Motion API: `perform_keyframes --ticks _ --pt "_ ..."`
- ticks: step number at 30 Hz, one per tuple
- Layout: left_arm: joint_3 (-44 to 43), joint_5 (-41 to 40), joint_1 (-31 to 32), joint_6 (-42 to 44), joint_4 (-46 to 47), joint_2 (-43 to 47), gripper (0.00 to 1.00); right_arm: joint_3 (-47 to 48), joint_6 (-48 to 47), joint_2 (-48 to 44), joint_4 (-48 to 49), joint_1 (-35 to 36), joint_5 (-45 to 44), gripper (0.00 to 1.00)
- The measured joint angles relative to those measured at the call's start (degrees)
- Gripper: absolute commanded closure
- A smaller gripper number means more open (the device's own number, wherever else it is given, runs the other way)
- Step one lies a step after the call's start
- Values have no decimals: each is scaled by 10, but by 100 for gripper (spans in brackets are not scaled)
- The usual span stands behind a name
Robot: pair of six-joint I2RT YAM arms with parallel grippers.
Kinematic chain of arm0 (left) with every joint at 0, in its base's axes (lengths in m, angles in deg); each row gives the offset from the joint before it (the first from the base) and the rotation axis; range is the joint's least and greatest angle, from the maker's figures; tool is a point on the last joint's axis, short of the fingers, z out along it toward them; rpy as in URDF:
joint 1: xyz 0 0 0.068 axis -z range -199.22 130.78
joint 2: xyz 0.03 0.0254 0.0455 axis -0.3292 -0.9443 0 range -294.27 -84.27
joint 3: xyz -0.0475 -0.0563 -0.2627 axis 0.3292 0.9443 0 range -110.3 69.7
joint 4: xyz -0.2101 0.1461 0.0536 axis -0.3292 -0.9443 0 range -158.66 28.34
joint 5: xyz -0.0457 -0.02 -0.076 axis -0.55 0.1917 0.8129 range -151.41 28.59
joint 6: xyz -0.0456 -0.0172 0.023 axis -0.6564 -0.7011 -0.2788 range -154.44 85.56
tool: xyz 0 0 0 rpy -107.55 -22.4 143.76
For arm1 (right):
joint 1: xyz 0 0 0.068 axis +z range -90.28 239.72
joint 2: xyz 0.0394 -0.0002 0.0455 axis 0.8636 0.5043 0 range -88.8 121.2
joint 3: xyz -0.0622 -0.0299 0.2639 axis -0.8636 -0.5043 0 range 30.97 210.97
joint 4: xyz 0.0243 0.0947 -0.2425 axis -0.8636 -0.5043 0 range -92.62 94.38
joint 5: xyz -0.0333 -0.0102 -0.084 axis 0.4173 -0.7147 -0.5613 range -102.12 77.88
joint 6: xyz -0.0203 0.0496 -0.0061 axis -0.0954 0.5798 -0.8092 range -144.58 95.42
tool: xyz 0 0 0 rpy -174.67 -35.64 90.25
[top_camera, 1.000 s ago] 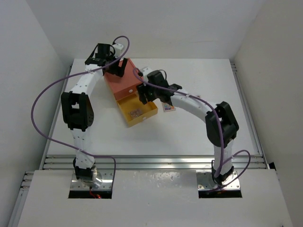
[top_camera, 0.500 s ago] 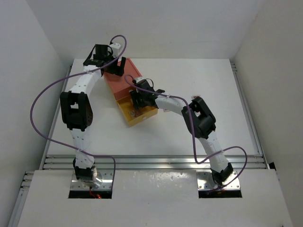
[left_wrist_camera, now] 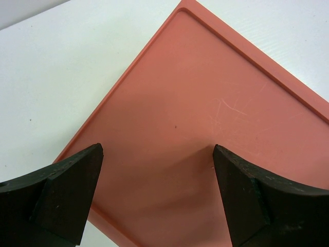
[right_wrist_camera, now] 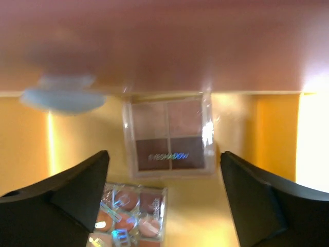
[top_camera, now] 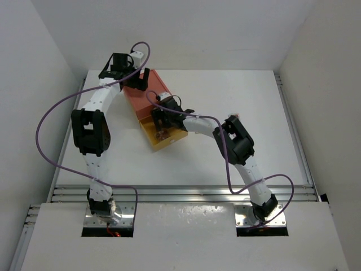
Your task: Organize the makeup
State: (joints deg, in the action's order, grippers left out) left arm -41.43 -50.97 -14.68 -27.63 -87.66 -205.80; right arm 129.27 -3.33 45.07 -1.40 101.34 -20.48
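Two makeup palettes lie flat in the open yellow drawer [top_camera: 174, 137] of the orange-red box [top_camera: 148, 95]. In the right wrist view, a clear-cased one with pink-brown squares [right_wrist_camera: 169, 135] rests near the box front. Another with round pans [right_wrist_camera: 131, 216] sits just nearer, to the left. My right gripper [right_wrist_camera: 164, 157] hangs open above them, and the pink-brown palette lies free between its fingers. From above, the right gripper [top_camera: 161, 119] is over the drawer. My left gripper [left_wrist_camera: 158, 149] stands open over the box lid [left_wrist_camera: 205, 118] with nothing in it, at the box's back corner [top_camera: 134, 79].
The box and drawer sit on a white table [top_camera: 237, 107] with white walls on three sides. A purple cable [top_camera: 56, 113] loops off each arm. A pale blue blurred shape [right_wrist_camera: 61, 98] shows at the box's front edge above the drawer.
My right arm came down over the drawer, carrying the pink-brown palette. Its jaws have widened and the palette now lies in the drawer. The left arm barely moved.
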Motion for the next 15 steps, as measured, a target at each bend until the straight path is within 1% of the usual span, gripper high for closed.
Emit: perform_keyframes --ticks 1,4,6,8,10,11,14,15 --pt "0 2 -1 0 0 -1 6 -5 -6 -3 3 1 0 8" --pt "0 10 -4 0 1 -2 6 -15 -28 -19 5 9 10 8" --pt "0 12 -5 0 2 -2 6 -31 -38 -47 4 14 15 8" --pt "0 13 -5 0 3 -3 6 -67 -44 -95 6 16 20 3" --pt "0 13 -5 0 3 -3 6 -118 -45 -162 6 13 29 3" --pt "0 13 -5 1 3 -3 6 -144 -43 -208 -2 5 37 3" --pt "0 14 -7 1 3 -3 6 -173 -41 -279 -21 -36 59 3" --pt "-1 15 -8 1 3 -3 6 -180 -40 -296 -30 -55 60 5"
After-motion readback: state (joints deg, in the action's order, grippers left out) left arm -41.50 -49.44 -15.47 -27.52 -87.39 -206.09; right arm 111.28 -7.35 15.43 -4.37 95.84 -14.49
